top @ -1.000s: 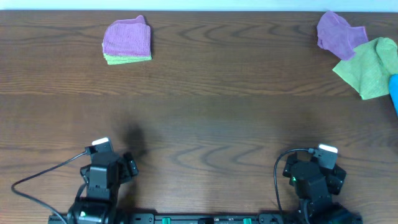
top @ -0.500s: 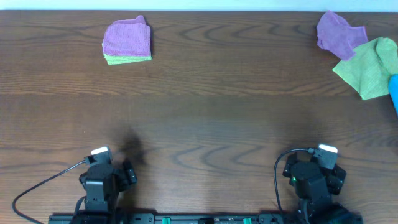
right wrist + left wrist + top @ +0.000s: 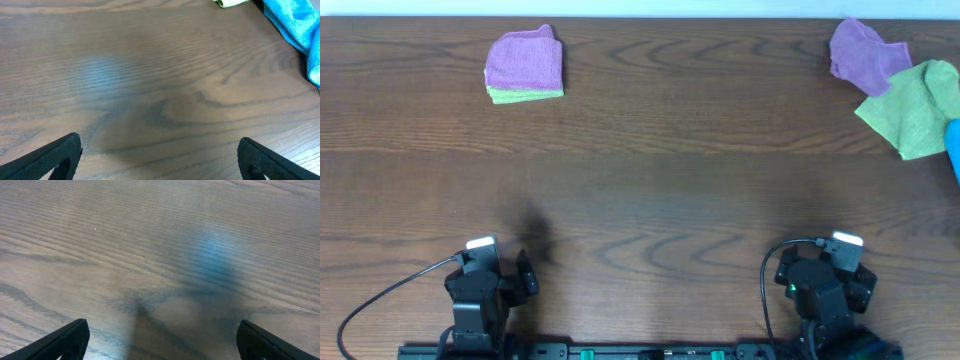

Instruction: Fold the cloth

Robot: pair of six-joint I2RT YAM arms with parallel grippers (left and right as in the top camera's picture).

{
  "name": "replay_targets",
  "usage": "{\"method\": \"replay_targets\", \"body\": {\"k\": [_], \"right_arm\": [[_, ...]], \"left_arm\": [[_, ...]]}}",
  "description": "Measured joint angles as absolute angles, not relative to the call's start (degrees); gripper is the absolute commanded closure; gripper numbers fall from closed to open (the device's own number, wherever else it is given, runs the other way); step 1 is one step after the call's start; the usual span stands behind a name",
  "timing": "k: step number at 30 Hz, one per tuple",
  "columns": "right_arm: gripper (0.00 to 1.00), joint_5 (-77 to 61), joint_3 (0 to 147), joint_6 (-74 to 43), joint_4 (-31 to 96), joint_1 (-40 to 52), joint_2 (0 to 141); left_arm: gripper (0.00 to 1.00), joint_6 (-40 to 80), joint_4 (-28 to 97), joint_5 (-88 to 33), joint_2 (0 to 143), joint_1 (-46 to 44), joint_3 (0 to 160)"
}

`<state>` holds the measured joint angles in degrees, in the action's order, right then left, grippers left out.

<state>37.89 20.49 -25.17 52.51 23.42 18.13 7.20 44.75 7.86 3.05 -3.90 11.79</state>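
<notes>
Left pincer (image 3: 165, 342) and right pincer (image 3: 160, 155) are gaping, empty, at the desk's (image 3: 640, 180) near edge.
Purple cloth (image 3: 524, 62) is lying folded atop a green cloth (image 3: 525, 96), far-left corner; probably soft, light, limp; pinching one corner suits.

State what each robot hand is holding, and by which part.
Nothing is held: the left hand and the right hand are both open, above bare table.

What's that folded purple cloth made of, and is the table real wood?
The folded purple cloth looks like soft, matte, fuzzy fabric, perhaps microfibre or terry: fine ribbed nap, no shine. The table shows dark brown wood grain under a smooth, slightly glossy finish with soft reflections; solid wood or printed laminate, I cannot tell.
</notes>
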Motion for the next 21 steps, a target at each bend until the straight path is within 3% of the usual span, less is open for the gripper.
{"method": "replay_targets", "body": {"k": [21], "right_arm": [[0.01, 37.89, 20.49, -25.17, 52.53, 23.42, 18.13]], "left_arm": [[0.05, 7.01, 44.69, 7.86, 2.61, -3.9, 11.79]]}}
